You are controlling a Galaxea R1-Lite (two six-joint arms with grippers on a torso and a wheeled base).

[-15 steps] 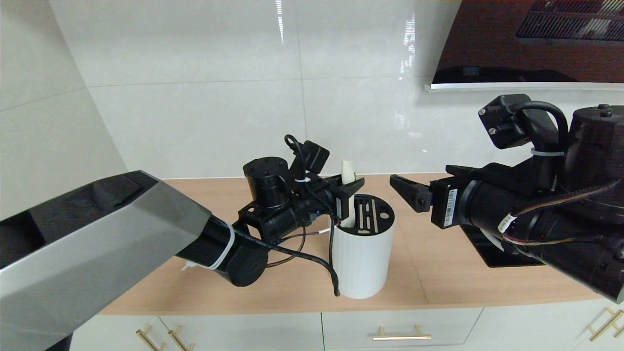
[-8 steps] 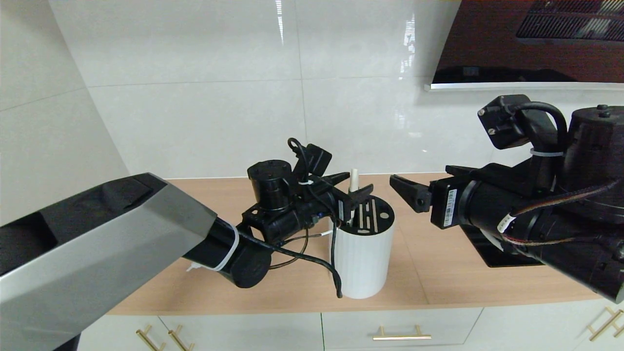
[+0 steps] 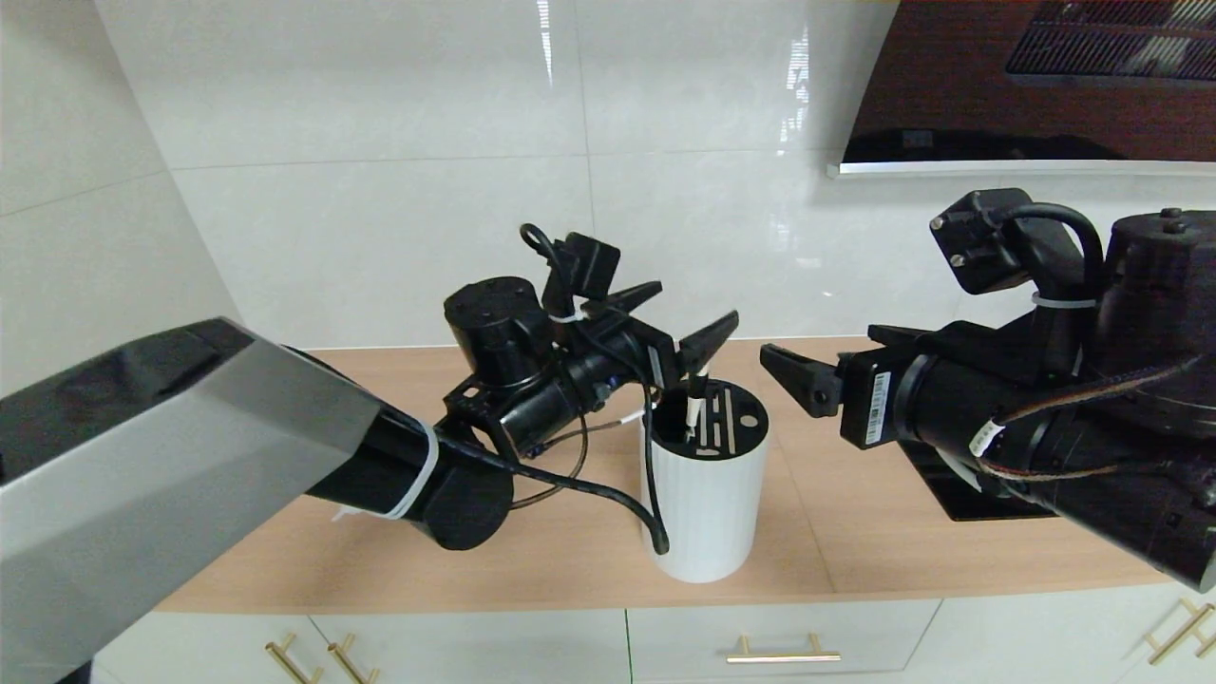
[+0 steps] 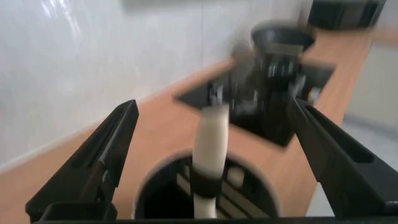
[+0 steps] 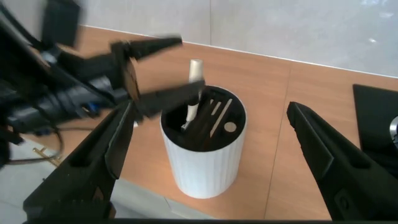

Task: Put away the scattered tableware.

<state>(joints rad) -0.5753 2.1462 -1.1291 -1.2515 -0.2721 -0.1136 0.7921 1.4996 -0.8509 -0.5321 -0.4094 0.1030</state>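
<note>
Since the utensil (image 5: 194, 78) is seated in the centre-frame holder (image 3: 708, 503) and the left claw (image 3: 694, 302) and right claw (image 3: 817, 342) are spread empty, that piece is judged stowed.

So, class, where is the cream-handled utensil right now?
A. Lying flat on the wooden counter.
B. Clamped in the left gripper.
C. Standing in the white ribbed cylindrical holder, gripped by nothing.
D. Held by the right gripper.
C: the cream-handled utensil stands in the white ribbed cylindrical holder, and the left gripper above it is open, its fingers spread clear of the handle.
</note>
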